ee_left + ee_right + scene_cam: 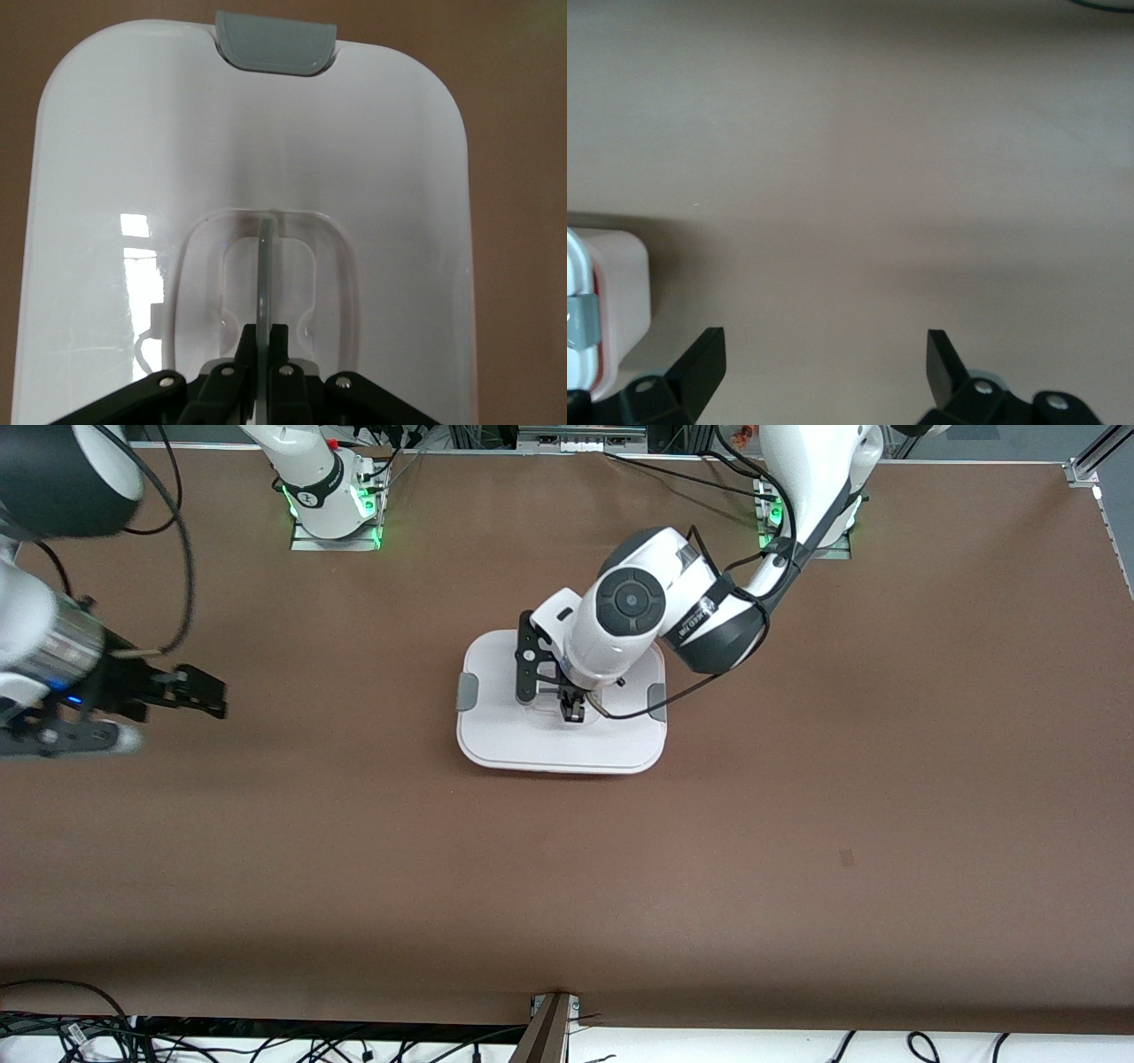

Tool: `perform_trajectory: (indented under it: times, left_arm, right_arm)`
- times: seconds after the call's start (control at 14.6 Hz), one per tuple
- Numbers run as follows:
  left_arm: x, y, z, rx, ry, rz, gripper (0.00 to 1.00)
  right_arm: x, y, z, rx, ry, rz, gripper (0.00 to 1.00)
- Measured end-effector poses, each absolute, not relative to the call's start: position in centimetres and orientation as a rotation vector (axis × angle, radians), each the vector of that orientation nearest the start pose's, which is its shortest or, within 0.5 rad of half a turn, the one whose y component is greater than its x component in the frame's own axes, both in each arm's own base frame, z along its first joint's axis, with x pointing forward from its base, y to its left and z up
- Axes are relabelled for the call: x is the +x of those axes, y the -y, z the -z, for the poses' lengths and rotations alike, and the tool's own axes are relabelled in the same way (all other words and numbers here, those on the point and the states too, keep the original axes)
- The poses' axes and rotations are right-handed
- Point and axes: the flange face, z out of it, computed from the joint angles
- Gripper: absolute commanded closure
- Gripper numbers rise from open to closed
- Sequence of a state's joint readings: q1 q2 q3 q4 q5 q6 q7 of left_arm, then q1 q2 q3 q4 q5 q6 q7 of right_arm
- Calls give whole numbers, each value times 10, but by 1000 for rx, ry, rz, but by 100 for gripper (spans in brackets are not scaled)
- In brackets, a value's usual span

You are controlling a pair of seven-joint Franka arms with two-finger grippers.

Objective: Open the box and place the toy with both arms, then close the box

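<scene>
The box hangs a little above mid-table with its flat white lid on. Grey clips sit at both short sides. My left gripper is over the lid's middle, shut on the lid's clear upright handle. In the left wrist view its fingers pinch the thin handle blade, and one grey clip shows at the lid's edge. My right gripper is open and empty over bare table toward the right arm's end, apart from the box. The right wrist view shows its jaws wide apart and a corner of the pink tub. The toy is out of view.
Brown table top surrounds the box. Arm bases with green lights stand at the table's edge farthest from the front camera. Cables and a post lie along the nearest edge.
</scene>
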State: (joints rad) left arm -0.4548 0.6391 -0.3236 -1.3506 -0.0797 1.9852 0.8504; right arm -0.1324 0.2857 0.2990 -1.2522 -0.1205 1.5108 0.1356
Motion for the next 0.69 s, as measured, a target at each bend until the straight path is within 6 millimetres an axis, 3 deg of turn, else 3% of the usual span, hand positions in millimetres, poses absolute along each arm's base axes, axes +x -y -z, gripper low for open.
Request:
perform_trajectory:
  times: [0.21,0.48,0.69]
  left_arm:
    - [541,479,-357,-2441,-2377,19,100]
    - [534,480,-346,-2436,-2385,-20,100]
    - [528,484,-345,-2420,-2401,-48,100]
  right_arm:
    - [611,-34,-614,-3183,-58,-75,0]
    - [596,16,-604,-3132,-96,-198,0]
    - [592,25,-601,-3136,-89,-218,0]
